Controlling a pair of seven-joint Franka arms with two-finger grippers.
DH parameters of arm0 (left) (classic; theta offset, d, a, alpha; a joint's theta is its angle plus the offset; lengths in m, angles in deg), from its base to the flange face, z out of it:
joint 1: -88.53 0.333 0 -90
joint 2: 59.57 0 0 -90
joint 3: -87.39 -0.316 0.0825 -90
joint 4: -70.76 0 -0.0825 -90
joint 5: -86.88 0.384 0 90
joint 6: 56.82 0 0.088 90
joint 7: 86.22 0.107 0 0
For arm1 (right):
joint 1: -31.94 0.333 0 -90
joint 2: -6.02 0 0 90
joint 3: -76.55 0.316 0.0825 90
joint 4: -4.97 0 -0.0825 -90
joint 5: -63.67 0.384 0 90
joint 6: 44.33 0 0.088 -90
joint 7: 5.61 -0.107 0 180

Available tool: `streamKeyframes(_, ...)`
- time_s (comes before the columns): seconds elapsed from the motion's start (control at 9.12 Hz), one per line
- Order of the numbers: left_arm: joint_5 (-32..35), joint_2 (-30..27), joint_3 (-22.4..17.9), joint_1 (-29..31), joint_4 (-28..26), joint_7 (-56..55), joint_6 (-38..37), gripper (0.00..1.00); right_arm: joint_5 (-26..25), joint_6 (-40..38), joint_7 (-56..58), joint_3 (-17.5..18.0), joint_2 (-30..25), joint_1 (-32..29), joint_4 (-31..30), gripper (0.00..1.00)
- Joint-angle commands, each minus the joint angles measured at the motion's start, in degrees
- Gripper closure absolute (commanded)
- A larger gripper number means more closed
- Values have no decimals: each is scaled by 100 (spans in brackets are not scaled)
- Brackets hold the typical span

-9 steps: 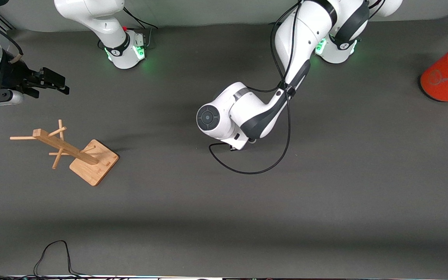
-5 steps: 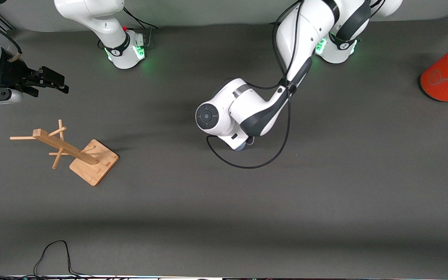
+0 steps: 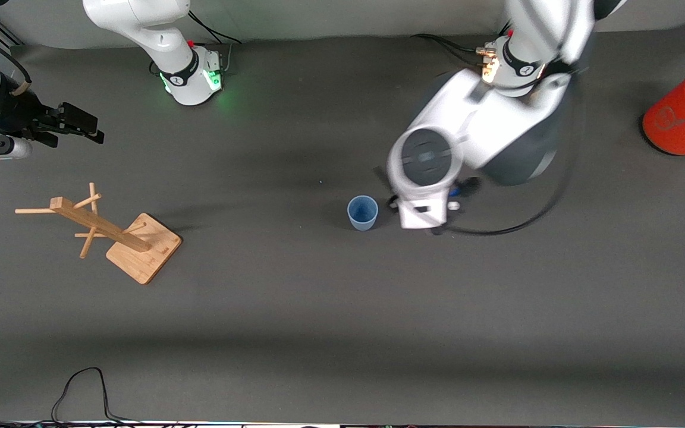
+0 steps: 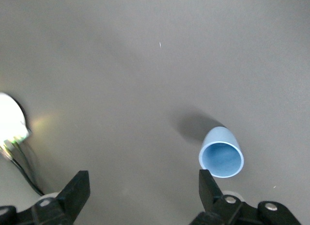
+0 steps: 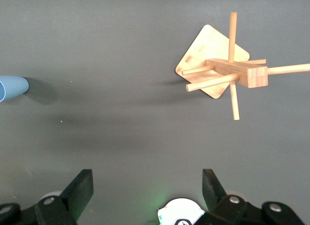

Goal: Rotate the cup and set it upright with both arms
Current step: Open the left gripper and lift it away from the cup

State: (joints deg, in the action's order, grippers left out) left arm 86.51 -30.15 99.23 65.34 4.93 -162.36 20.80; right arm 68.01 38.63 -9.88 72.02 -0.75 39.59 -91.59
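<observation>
The light-blue cup stands upright on the grey mat near the table's middle, mouth up. My left gripper is open and empty; the cup stands just past one fingertip, apart from it. In the front view this gripper is mostly hidden under the left arm's wrist, which hovers beside the cup toward the left arm's end. My right gripper is open and empty, held up at the right arm's end of the table. In the right wrist view the cup shows at the picture's edge.
A wooden peg rack stands on its square base below the right gripper, also in the right wrist view. A large orange can sits at the left arm's end. A black cable trails by the left wrist.
The left arm has risen and swung away toward its own end, uncovering the cup, which now stands free and upright. The right arm has barely moved.
</observation>
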Motion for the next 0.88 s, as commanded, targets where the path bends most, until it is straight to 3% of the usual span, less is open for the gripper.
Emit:
streamKeyframes(0.0, 228, -1144, 2, 812, -1227, 2232, 147, 0, -92, -70, -92, -13, -61, 27, 22, 0)
streamKeyframes(0.22, 520, -2006, -7, 1464, -2131, 4106, 594, 0, -292, -79, -84, 5, -61, 35, 5, 0)
streamKeyframes(0.44, 451, -3243, -15, 2298, -3543, 5848, 1409, 0, -400, -79, -57, -4, -69, 35, -22, 0)
streamKeyframes(0.55, 407, -3572, -16, 2598, -3847, 6317, 1596, 0, -478, -70, -49, -4, -69, 35, -65, 0)
streamKeyframes(0.77, 345, -3907, -321, 2934, -3797, 7476, 1555, 0, -505, -52, 30, -13, -69, 35, -110, 0)
